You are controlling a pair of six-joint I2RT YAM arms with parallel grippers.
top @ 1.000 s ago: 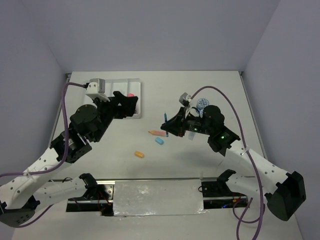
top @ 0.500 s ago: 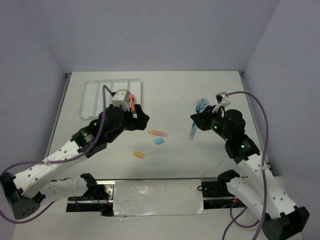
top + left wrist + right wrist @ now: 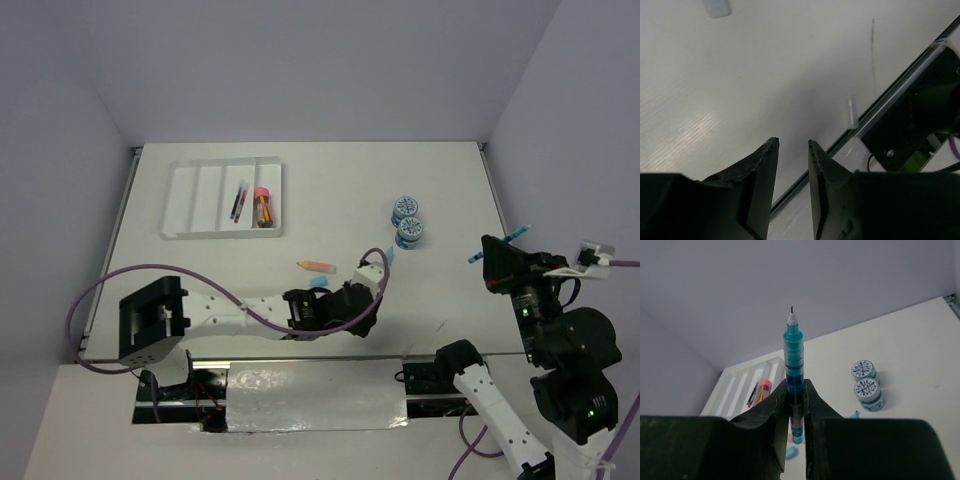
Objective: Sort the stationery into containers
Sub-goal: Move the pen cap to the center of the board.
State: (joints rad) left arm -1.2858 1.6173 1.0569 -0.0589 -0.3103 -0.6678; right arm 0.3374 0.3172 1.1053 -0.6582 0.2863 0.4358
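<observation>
The white four-compartment tray (image 3: 190, 195) lies at the far left and holds thin pens (image 3: 238, 203) and the pink-capped orange piece (image 3: 262, 205). My right gripper (image 3: 500, 262) is raised at the right, shut on a blue pen (image 3: 524, 231), which stands up between its fingers in the right wrist view (image 3: 792, 350). My left gripper (image 3: 368, 312) is low over the table near the front edge, jaws slightly apart and empty (image 3: 792, 142). Two blue-lidded tubs (image 3: 404, 210) (image 3: 410, 232), an orange pencil-like piece (image 3: 317, 266) and a light-blue eraser (image 3: 318, 283) lie mid-table. The orange eraser is hidden.
The pale blue tube (image 3: 388, 258) shows partly behind the left wrist. The left arm (image 3: 250, 310) stretches along the front of the table. The front rail (image 3: 900, 87) and the right arm's base (image 3: 440, 365) are close to the left gripper. Walls close the sides and back.
The left arm left the tray, where the pink-capped piece now lies, and swung right along the front. The right arm rose and drew back to the right with the blue pen.
</observation>
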